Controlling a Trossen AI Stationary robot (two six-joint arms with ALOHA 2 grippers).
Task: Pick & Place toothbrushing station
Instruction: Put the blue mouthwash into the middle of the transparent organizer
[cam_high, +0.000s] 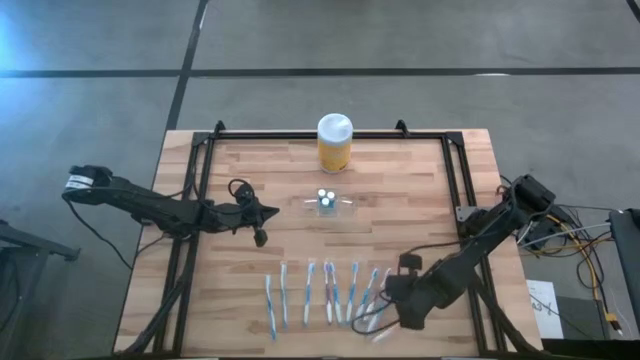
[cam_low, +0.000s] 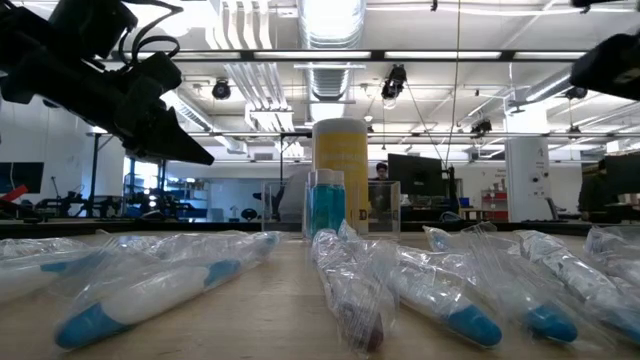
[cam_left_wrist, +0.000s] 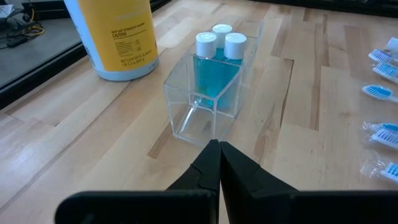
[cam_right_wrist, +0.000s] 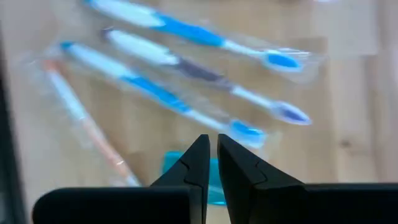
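The toothbrushing station (cam_high: 328, 203), a small, low, clear plastic holder carrying three white-capped bottles of blue liquid (cam_left_wrist: 216, 61), stands near the middle of the pale wooden tabletop (cam_high: 420, 215). A tall yellow jar with a white lid (cam_high: 334, 143) stands at its 12 o'clock, clearly apart from it. A row of plastic-wrapped blue-and-white toothbrushes (cam_high: 320, 293) lies at its 6 o'clock, near the front edge.

The left gripper (cam_high: 262, 222) sits at the holder's 9 o'clock, near but not touching, pointing toward one short end; in the left wrist view its fingers (cam_left_wrist: 219, 163) are pressed together with nothing between them. The right gripper (cam_high: 400, 300) hovers at about 4 o'clock from the holder, over the right end of the toothbrush row. Its fingers (cam_right_wrist: 211, 158) stand almost together, only a thin slit between them, and hold nothing.

The likely next step is a grasp on a toothbrush, which calls for the right fingers to spread first. If they advance while closed, they would probably shove the light toothbrush across the wood. A pinch on one thin clear wall may slip or let the holder swing when lifted, since the bottles sit in the middle. The jar is close enough to be knocked by a wide carry.
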